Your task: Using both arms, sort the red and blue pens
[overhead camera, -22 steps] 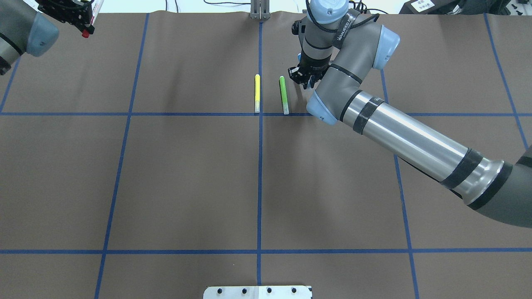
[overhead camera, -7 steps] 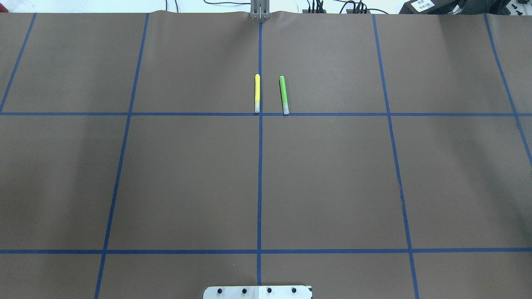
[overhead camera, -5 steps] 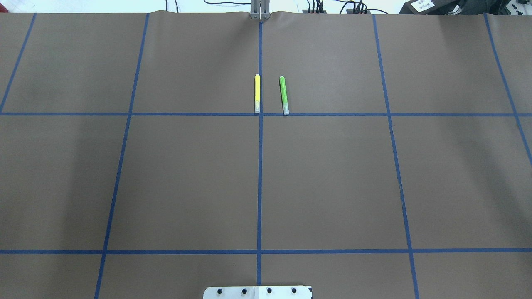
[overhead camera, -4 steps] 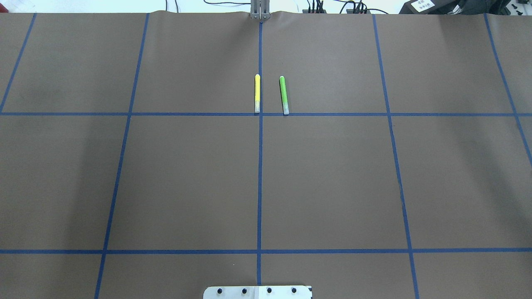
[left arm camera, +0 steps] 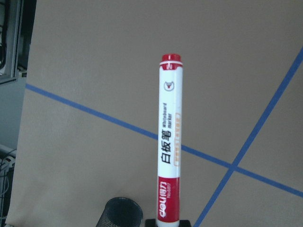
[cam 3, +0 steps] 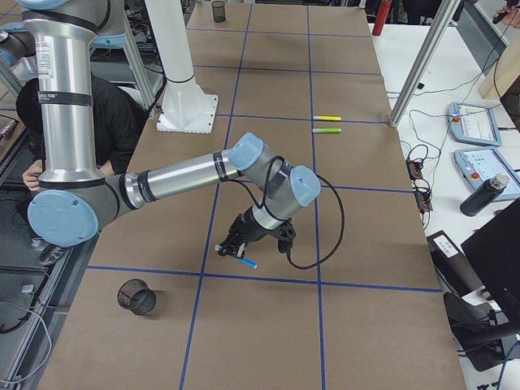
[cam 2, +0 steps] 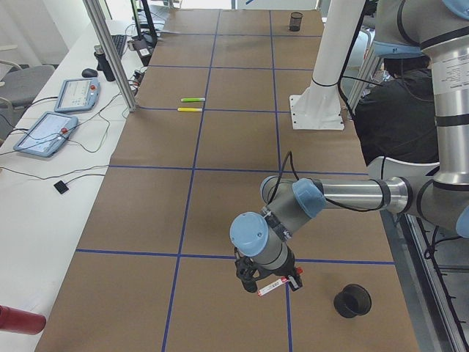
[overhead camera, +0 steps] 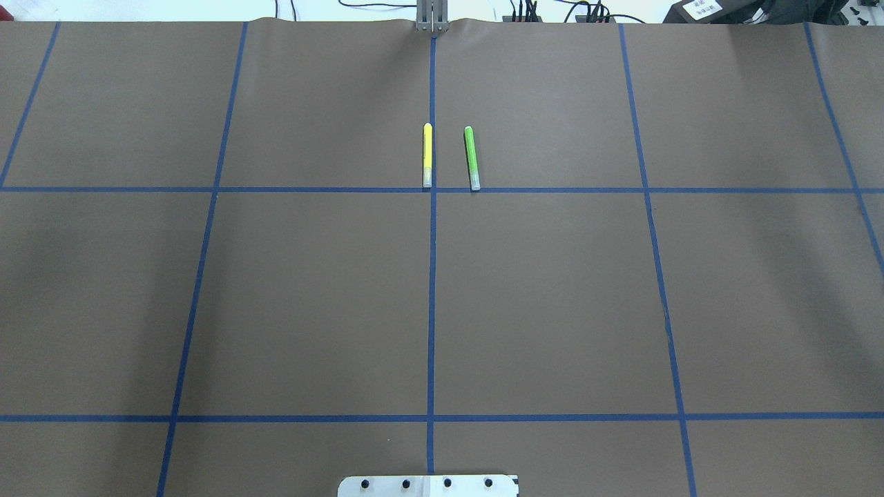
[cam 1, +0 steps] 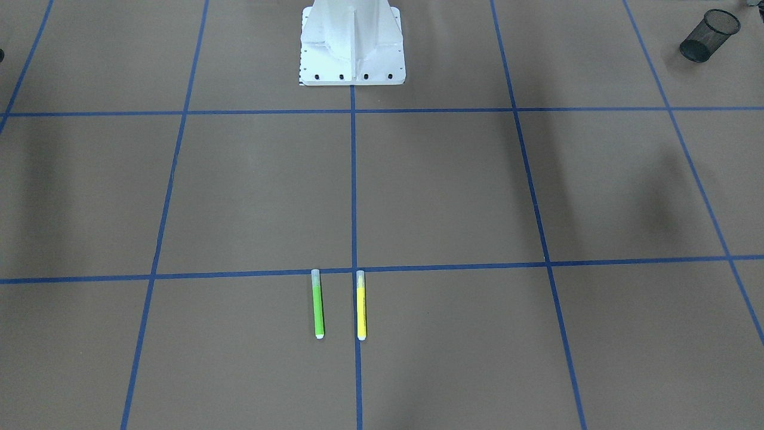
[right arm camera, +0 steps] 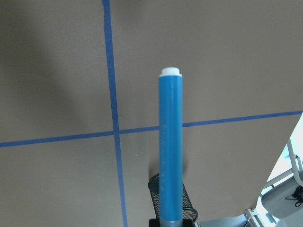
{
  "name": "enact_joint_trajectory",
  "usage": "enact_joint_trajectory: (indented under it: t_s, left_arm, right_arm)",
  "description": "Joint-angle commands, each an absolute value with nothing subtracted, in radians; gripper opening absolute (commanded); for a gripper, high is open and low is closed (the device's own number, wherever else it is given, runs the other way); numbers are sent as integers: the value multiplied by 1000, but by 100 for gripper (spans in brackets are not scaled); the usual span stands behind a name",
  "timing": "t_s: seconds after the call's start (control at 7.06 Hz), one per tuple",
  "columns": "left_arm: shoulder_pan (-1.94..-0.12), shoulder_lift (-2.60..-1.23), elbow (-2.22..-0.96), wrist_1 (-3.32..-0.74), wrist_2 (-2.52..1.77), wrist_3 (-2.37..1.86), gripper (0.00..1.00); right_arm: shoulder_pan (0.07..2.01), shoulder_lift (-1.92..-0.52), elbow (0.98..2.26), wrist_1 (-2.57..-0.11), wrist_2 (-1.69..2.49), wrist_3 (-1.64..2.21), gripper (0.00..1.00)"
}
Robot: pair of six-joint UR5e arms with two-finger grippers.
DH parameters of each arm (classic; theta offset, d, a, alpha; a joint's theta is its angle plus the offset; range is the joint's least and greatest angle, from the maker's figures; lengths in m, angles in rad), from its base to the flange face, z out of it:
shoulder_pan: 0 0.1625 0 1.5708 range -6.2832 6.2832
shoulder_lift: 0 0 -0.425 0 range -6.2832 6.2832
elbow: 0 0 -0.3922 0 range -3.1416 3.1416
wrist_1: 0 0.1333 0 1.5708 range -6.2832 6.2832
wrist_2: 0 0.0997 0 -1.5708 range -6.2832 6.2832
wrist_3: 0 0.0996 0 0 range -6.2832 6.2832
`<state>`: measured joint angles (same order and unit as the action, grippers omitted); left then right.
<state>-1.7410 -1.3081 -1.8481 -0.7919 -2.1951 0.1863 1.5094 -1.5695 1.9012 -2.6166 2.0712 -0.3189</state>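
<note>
The red marker (left arm camera: pixel 169 151), white-barrelled with a red cap and a printed label, sticks out of my left gripper (cam 2: pixel 270 284), which is shut on its capped end above the table's near-left end. A black mesh cup (left arm camera: pixel 122 213) stands just below it. The blue pen (right arm camera: pixel 170 146) juts from my right gripper (cam 3: pixel 240 248), which is shut on its lower end. Behind that pen another mesh cup (right arm camera: pixel 188 208) shows. Neither arm appears in the overhead or front-facing views.
A green pen (overhead camera: pixel 472 157) and a yellow pen (overhead camera: pixel 427 154) lie side by side near the table's far middle. The white robot pedestal (cam 1: pixel 352 42) stands at the near edge. A person in dark clothing (cam 2: pixel 388 110) sits behind it.
Three seconds ago both arms were over the far part of the table in the overhead view; they have since left it. Over the last second that view has not changed.
</note>
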Motion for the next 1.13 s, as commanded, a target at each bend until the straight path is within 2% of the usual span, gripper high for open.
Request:
enact_joint_trajectory:
  t_s: [0.0,0.42,0.71,0.99]
  left_arm:
    - [-1775,-1260,-1881,-602,-2194,305,0]
    - [-1778,-1165,-1855,-504,-2192,392,0]
    - [-1813,-1164,-1824,-407,-2191,394,0]
    - [-1857,-1166,-1742,-402,-2189,394,0]
  right_arm:
    - [1523,-1578,1942,-2689,2072,-432,0]
    - [1523,-1565,1927,-2685,2120,-469,0]
    - [1523,-1565,1924,-2678,2149,-471,0]
    - [1523,-1565,1918,-2677,2163,-468,0]
